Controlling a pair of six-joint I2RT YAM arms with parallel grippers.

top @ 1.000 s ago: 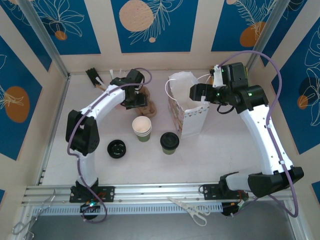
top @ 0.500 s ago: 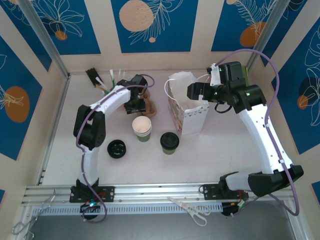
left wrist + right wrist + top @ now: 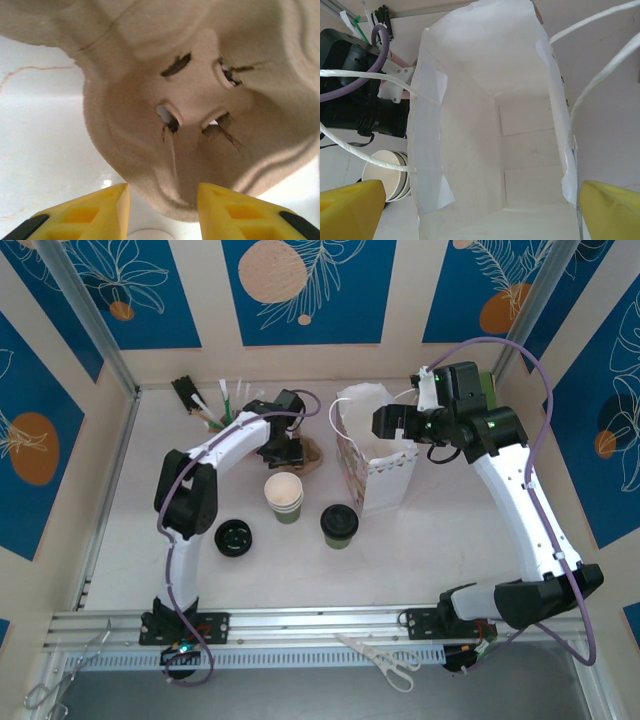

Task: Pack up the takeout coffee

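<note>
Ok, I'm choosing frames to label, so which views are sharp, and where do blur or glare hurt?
Top external: evenly lit and sharp, takeout coffee and white bag crisp, shadows soft. Left wrist: the brown pulp carrier is so close it looks soft, and the table beside it is nearly blown out. Right wrist: the bag's inside is bright yet readable, creases clear.

This is a robot lab's test cell, dressed as a café counter. Two arms (image 3: 525,510) are bolted to an aluminium rail (image 3: 320,625) at 6 o'clock, trailing purple cables (image 3: 548,380). Printed blue-and-cream panels (image 3: 300,290) on metal posts (image 3: 90,315) wall the white surface (image 3: 440,540) from 9 to 3 o'clock. On it stand a lidded cup (image 3: 339,524), stacked cups (image 3: 284,496) and a paper bag (image 3: 375,455). Scissors (image 3: 385,660) lie at 6 o'clock.
</note>
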